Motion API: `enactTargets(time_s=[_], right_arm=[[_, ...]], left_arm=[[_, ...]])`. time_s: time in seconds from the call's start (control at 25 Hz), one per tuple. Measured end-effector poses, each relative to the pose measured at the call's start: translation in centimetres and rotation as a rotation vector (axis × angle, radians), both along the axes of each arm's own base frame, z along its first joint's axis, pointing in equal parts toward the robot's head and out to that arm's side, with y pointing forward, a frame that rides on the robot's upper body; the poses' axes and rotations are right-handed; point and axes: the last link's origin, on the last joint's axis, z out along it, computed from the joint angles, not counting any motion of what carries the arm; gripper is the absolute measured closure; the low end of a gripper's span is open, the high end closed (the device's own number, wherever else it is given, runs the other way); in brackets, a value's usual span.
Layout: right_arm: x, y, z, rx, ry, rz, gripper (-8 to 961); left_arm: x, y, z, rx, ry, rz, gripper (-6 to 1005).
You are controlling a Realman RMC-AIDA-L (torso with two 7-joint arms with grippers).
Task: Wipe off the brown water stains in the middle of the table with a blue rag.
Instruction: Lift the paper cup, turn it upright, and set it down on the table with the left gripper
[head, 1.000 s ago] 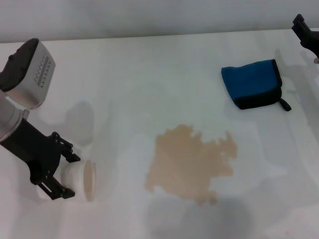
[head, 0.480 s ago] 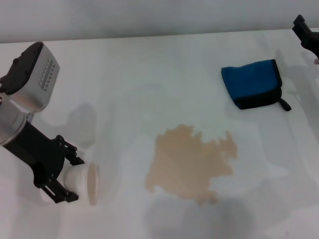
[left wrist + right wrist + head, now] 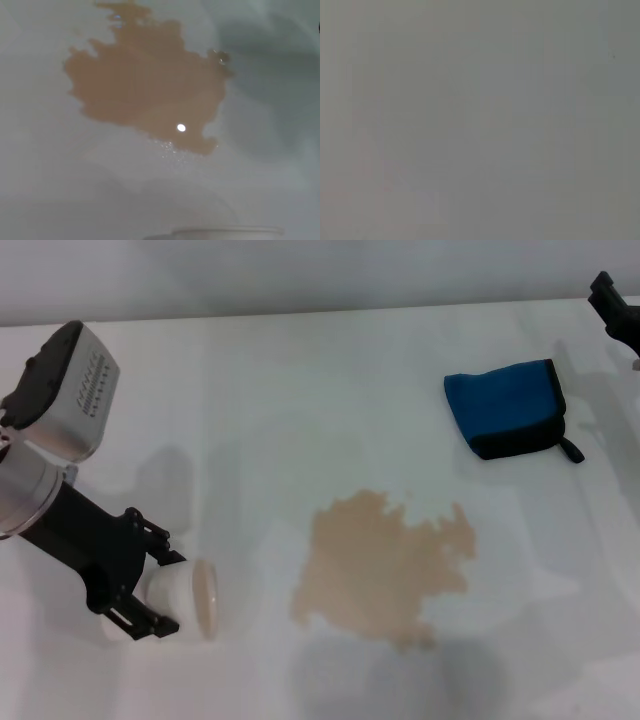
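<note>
Left gripper at near-left of the table, clamped around a white paper cup held on its side, open mouth facing the brown water stains. Stains sit mid-table, near the cup's mouth but apart from it; the left wrist view shows the blotch with wet glare and the cup's rim at the frame edge. Blue rag lies flat far-right on the table, black trim toward the right edge, well apart from the left gripper and beyond the stains. Right gripper at far-right corner, near the rag, not touching; only partly in frame, open. Right wrist view is plain grey.
</note>
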Motion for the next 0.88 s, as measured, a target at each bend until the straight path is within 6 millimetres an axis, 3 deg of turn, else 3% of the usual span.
enactTargets(time_s=[0.44,0.76,0.88], right_arm=[[0.0,0.1,0.2,0.001,-0.007,0.004,112],[0.1,0.1,0.5,0.004,-0.017,0.005,111],[0.3,0.0,0.7,0.006,-0.026,0.005,111]], left_arm=[[0.5,0.5,0.2,0.083,-0.1,0.06,220],[0.6,2.1,2.6,0.353,-0.368,0.14,284],[-0.9,1.8,3.9,0.524,-0.552,0.202,313]])
